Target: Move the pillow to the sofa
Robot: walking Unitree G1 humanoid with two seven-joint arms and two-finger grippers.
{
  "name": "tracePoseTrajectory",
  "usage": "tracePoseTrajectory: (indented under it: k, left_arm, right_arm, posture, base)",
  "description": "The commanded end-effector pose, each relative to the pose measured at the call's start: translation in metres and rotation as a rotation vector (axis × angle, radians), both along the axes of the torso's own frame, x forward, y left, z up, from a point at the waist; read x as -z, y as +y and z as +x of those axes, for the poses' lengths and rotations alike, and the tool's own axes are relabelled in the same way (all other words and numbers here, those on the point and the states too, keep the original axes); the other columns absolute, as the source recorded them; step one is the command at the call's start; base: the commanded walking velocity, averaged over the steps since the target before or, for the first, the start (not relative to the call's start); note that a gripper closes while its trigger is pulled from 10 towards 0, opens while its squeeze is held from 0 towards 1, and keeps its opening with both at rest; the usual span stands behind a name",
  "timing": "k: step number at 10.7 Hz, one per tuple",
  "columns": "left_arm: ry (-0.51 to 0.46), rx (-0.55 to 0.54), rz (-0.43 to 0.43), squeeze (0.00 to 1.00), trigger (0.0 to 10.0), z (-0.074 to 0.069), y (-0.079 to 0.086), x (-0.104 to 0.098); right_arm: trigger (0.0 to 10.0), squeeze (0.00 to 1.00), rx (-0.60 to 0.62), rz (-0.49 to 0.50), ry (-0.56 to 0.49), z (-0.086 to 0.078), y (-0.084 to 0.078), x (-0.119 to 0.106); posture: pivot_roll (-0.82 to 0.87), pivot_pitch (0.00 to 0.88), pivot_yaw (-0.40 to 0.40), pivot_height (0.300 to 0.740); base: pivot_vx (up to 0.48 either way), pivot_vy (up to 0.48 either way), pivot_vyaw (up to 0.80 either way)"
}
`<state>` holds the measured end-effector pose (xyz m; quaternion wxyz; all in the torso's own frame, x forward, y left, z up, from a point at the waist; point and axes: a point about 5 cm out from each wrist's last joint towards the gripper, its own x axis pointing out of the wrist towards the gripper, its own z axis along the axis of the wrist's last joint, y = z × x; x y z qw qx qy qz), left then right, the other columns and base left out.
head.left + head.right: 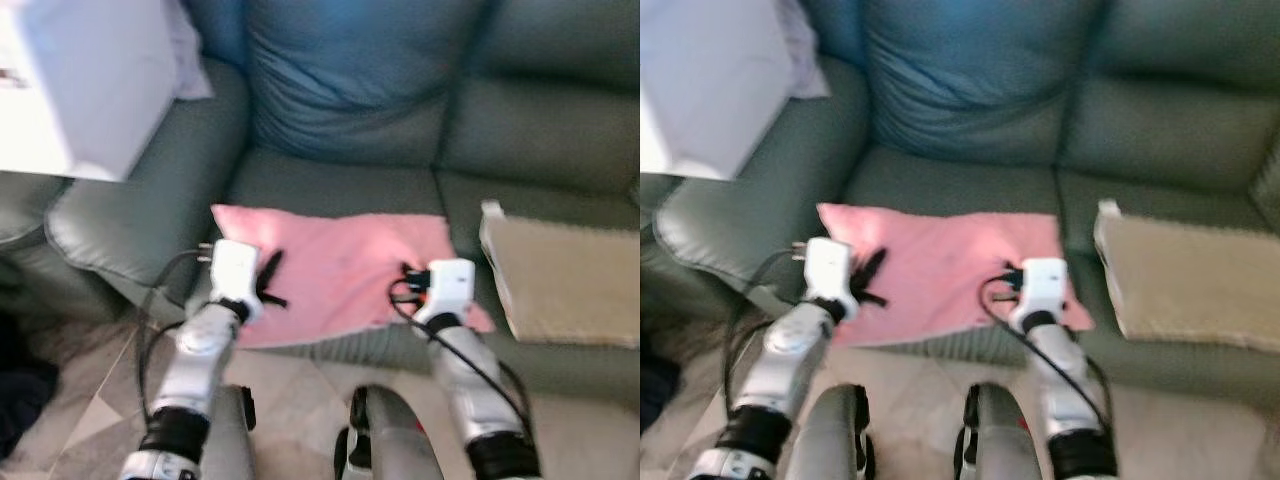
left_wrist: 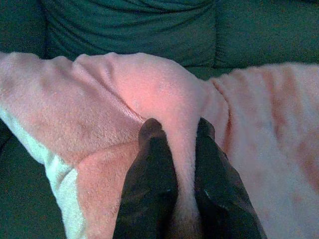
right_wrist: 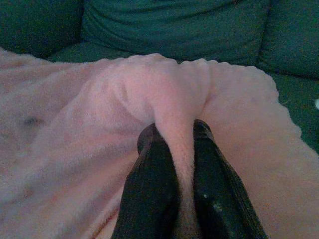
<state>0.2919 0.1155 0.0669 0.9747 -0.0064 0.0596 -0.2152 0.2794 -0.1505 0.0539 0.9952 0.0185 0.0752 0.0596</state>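
A flat pink pillow [image 1: 340, 265] lies on the green sofa's seat [image 1: 330, 185], its front edge hanging a little over the seat's rim. My left gripper [image 1: 268, 280] is at the pillow's left front part and is shut on a pinched fold of the pink fabric [image 2: 182, 149]. My right gripper [image 1: 412, 278] is at the pillow's right front part, also shut on a raised fold of the pillow [image 3: 179, 144]. Both silver arms reach forward from the bottom of the eye views.
A tan cushion [image 1: 565, 280] lies on the seat to the right of the pillow. A big blue-green back cushion [image 1: 350, 80] leans behind. A white box-like object [image 1: 75, 80] sits on the left armrest [image 1: 140, 210]. Tiled floor [image 1: 90, 400] lies below.
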Motion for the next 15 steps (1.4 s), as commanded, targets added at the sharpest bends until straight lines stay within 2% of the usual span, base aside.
tracePoseTrajectory:
  k: [1, 3, 6, 8, 10, 11, 12, 13, 15]
  left_arm:
    - [0.002, 0.039, 0.036, 0.0, 10.0, -0.002, 0.001, 0.003]
    - [-0.011, 0.033, 0.063, 0.0, 10.0, 0.004, 0.01, 0.0]
    - [-0.009, 0.046, 0.083, 0.0, 10.0, 0.003, 0.018, 0.0]
    - [-0.036, 0.045, 0.147, 0.0, 10.0, 0.011, 0.034, -0.006]
    - [-0.048, 0.055, 0.201, 0.0, 10.0, 0.024, 0.047, -0.015]
    - [-0.081, 0.079, 0.268, 0.0, 10.0, 0.038, 0.049, -0.027]
    - [-0.109, 0.044, 0.324, 0.0, 10.0, 0.058, 0.054, -0.044]
    - [-0.121, -0.003, 0.34, 0.0, 10.0, 0.069, 0.06, -0.055]
    - [-0.12, -0.051, 0.38, 0.0, 10.0, 0.081, 0.068, -0.064]
  right_arm:
    - [10.0, 0.0, -0.001, 0.01, -0.003, -0.001, 0.004, -0.002]
    - [10.0, 0.0, 0.01, 0.016, -0.001, 0.001, 0.002, -0.003]
    - [10.0, 0.0, 0.024, 0.026, 0.001, 0.0, 0.002, -0.005]
    - [10.0, 0.0, 0.04, 0.049, -0.015, 0.007, 0.003, -0.016]
    - [10.0, 0.0, 0.068, 0.073, -0.021, 0.014, 0.002, -0.024]
    - [10.0, 0.0, 0.065, 0.086, -0.031, 0.02, 0.002, -0.03]
    - [10.0, 0.0, 0.055, 0.073, -0.017, 0.029, 0.0, -0.032]
    - [10.0, 0.0, 0.049, 0.068, -0.003, 0.038, -0.001, -0.034]
    - [10.0, 0.0, 0.035, 0.054, 0.004, 0.059, -0.001, -0.043]
  posture:
    - [-0.07, 0.142, -0.055, 0.646]
    - [-0.07, 0.162, -0.055, 0.646]
    - [-0.07, 0.206, -0.049, 0.646]
    - [-0.06, 0.295, -0.045, 0.646]
    - [-0.06, 0.381, -0.04, 0.646]
    - [-0.05, 0.427, -0.039, 0.646]
    - [-0.04, 0.463, -0.029, 0.646]
    - [-0.04, 0.501, -0.019, 0.646]
    - [-0.03, 0.531, -0.016, 0.646]
  base:
    - [0.251, 0.0, 0.0]
    - [0.244, 0.0, 0.0]
    - [0.184, 0.0, 0.0]
    - [0.0, 0.0, 0.0]
    - [0.0, 0.0, 0.0]
    - [0.0, 0.0, 0.0]
    - [0.0, 0.0, 0.0]
    - [0.0, 0.0, 0.0]
    - [0.0, 0.0, 0.0]
